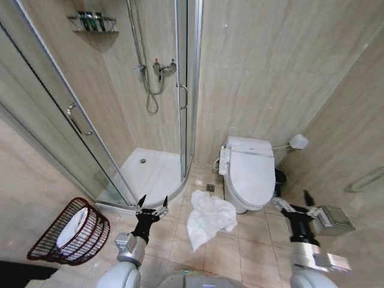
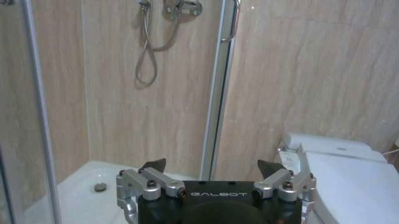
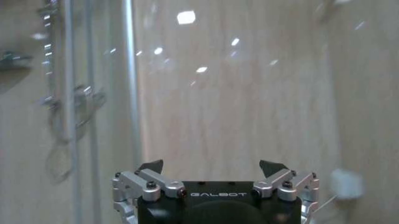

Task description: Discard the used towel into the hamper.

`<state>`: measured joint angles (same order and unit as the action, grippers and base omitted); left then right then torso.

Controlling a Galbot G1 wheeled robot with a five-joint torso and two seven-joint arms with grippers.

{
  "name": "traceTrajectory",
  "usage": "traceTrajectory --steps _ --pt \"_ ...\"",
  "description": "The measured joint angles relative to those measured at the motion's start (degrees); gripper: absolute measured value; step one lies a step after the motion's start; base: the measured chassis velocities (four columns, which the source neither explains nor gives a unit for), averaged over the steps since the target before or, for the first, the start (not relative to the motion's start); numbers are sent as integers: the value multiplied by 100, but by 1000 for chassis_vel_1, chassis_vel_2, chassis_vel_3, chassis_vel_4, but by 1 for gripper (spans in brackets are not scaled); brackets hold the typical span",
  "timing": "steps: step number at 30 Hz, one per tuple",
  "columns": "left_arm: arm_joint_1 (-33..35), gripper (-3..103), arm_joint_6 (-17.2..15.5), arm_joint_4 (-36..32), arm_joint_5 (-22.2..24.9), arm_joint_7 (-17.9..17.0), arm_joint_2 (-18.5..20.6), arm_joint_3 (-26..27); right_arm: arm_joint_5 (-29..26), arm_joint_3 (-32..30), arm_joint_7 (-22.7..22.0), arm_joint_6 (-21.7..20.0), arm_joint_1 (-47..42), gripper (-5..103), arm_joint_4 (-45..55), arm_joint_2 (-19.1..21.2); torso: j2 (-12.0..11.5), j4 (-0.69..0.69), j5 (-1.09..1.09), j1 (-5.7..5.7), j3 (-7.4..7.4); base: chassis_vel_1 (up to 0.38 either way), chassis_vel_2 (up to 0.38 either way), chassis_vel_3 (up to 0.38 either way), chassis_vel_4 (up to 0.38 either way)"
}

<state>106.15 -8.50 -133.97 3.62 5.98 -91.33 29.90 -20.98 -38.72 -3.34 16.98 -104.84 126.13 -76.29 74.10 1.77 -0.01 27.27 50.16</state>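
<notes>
A crumpled white towel [image 1: 209,218] lies on the beige floor tiles in front of the toilet. The hamper [image 1: 73,232], a dark-red wire basket, lies tilted at the left with some white cloth inside it. My left gripper [image 1: 152,203] is held up open between the hamper and the towel, left of the towel, with nothing between its fingers; the left wrist view shows my left gripper [image 2: 212,166] open, facing the shower. My right gripper [image 1: 293,200] stands open to the right of the toilet, and my right gripper [image 3: 212,165] faces the bare wall in its wrist view.
A glass corner shower [image 1: 153,171] with a raised white tray fills the back left. The white toilet [image 1: 249,171] stands at the back centre, a dark bin [image 1: 280,177] beside it. A wall with a grab rail [image 1: 367,179] closes the right side.
</notes>
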Motion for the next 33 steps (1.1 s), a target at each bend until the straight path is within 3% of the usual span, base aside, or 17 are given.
traceTrajectory --steps 4,10,19,21,26,33 --pt "0 99 0 0 0 0 0 0 19 541 -138 -234 41 100 -351 247 -144 0 2 -67 -76 0 0 0 0" --pt "0 99 0 0 0 0 0 0 201 891 -198 -267 36 100 -633 518 -292 1 2 -132 -161 0 0 0 0" --pt "0 99 0 0 0 1 0 0 542 1173 -5 -191 -165 100 -688 -199 -576 -1 -2 -261 -317 0 0 0 0" --pt "0 99 0 0 0 0 0 0 823 1183 -68 -140 -145 100 -878 -404 -665 0 1 -302 -366 0 0 0 0" --pt "0 99 0 0 0 0 0 0 871 1193 -111 -30 -79 100 -1067 -483 -773 0 0 -350 -424 0 0 0 0" --pt "0 99 0 0 0 0 0 0 533 1346 -100 307 314 100 -1748 -410 -997 0 2 -453 -546 0 0 0 0"
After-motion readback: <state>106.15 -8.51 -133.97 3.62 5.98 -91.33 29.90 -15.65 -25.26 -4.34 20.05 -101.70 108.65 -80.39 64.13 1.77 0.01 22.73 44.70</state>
